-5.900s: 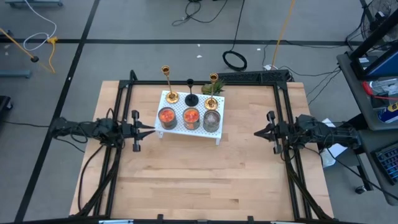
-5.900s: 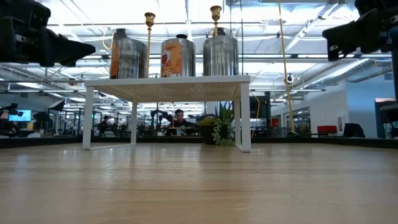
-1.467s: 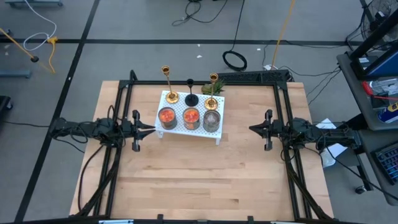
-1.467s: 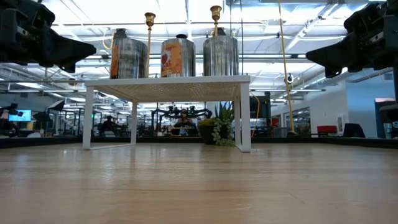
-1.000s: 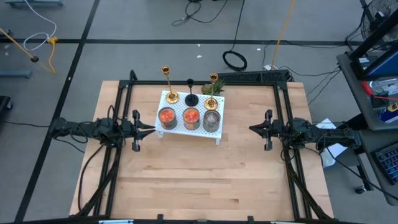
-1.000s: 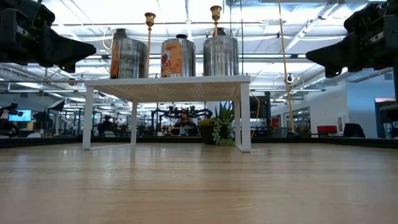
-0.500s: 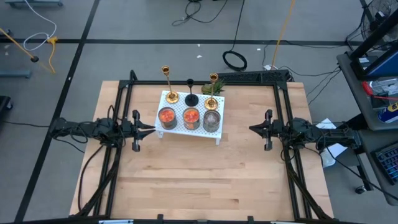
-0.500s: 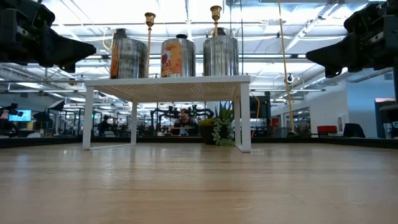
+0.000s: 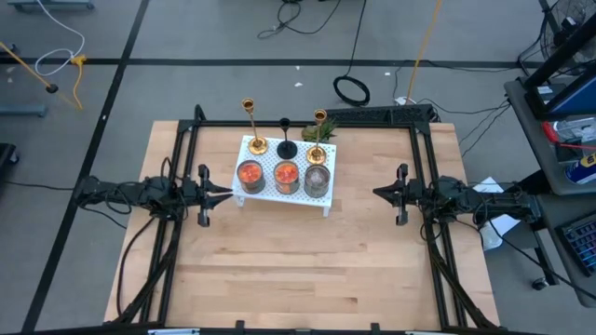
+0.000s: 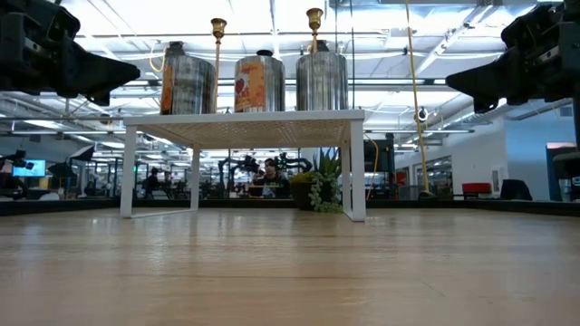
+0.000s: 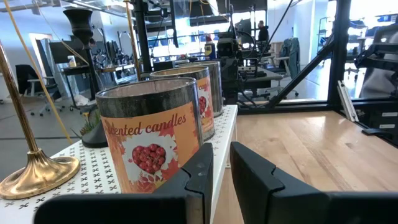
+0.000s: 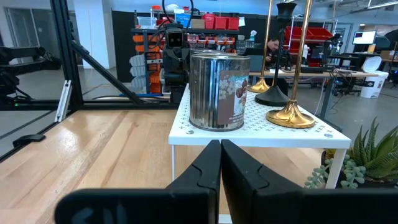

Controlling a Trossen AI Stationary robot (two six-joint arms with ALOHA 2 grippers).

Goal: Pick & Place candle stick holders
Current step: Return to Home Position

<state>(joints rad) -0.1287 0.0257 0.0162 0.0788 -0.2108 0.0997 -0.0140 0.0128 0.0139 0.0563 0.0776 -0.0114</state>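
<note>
Three candle stick holders (image 9: 257,144) stand upright, stems vertical and cups up, along the far edge of the white shelf (image 9: 300,193) on the worktop (image 9: 307,270). The left claw (image 9: 226,194) hangs left of the shelf, empty and slightly parted. The right claw (image 9: 377,193) hangs to the right, clenched on nothing.

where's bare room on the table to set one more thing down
The table in front of the shelf is bare wood, as is the strip between shelf and right gripper. Crowded: the shelf top, three candle jars in front, candle stick holders behind, left gripper close beside.
</note>
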